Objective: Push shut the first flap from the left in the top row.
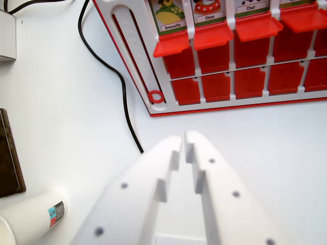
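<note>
Across the top of the wrist view lies a red-and-white plastic game board (153,71) with rows of red square windows, resting on a plain white tabletop (66,112); its long axis runs from the upper left toward the right edge, and its red-trimmed near edge slants slightly upward to the right. Four red rectangular plastic flaps stand open in the upper visible row, each projecting toward the camera below a picture card. The leftmost red flap (171,44), under the card labelled "Grenouille" (171,25), has its long axis running left to right and its free edge tilted down toward the lower left. Next to it on the right is the flap under the card labelled "Chien" (210,18). Below the flaps, a row of closed red panels (218,87) lies flat. A small red ring (156,96) sits at the board's near left corner, at the end of a white slotted side rail. The white two-fingered gripper (183,140) occupies the lower centre, its fingers drawn together with only a narrow slit between the tips and nothing held; the leftmost flap lies well above the tips, apart from them and almost straight ahead. A black cable (122,92) curves along the board's left side. A white cylindrical tube with a printed label (30,219) lies at lower left, beside a dark flat object (9,153).
</note>
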You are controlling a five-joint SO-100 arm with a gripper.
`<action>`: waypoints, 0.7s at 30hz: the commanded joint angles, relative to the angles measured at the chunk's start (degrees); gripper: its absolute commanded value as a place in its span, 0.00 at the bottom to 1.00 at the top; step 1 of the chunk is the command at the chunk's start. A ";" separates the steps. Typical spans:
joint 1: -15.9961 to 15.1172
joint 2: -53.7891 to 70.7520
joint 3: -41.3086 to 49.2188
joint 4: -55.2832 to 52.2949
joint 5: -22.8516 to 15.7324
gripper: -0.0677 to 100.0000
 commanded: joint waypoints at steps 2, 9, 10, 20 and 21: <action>-2.02 -8.00 -12.13 -2.37 3.08 0.00; -2.46 -20.48 -19.34 -9.84 3.69 0.00; -2.46 -21.71 -19.78 -10.81 3.69 0.00; -1.49 -28.30 -21.27 -14.77 5.71 0.00; -1.32 -28.56 -21.27 -14.85 5.80 0.00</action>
